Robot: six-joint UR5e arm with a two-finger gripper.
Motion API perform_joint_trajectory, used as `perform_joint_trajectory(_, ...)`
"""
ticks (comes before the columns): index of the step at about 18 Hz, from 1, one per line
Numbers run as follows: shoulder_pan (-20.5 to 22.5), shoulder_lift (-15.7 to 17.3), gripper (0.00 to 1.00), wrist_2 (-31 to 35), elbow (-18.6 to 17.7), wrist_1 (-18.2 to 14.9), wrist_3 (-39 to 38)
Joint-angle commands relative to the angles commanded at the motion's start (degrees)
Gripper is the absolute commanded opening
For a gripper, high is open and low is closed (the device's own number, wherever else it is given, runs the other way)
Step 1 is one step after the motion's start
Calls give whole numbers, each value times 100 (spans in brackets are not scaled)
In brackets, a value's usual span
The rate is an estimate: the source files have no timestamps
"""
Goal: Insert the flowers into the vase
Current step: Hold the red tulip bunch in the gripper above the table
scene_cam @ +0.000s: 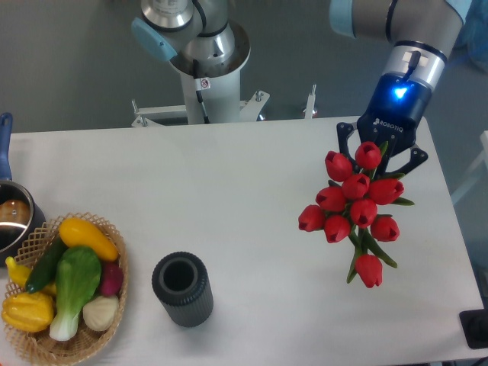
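The claw [383,149] seems clamped on the flowers [353,207], held at the worktop's [229,191] right, well apart from the vase [181,290]. Carry them over its mouth, stems first.

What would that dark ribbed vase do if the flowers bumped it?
The vase stands upright and taller than wide, so a sideways knock might tip it. Being round, it would probably roll afterwards. Its ribbed sides likely give some grip. The flowers look wider than its mouth, making a bump plausible.
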Motion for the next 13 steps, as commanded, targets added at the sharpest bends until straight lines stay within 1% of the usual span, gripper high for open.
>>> perform_joint_trajectory(4, 9, 9, 29, -52, 17, 0, -87)
perform_joint_trajectory(9, 9, 9, 29, -439, -52, 0, -176)
perform_joint_trajectory(10, -9, 0, 29, -561, -70, 0, -184)
perform_joint_trajectory(13, -53, -9, 29, -1246, -114, 0, -377)
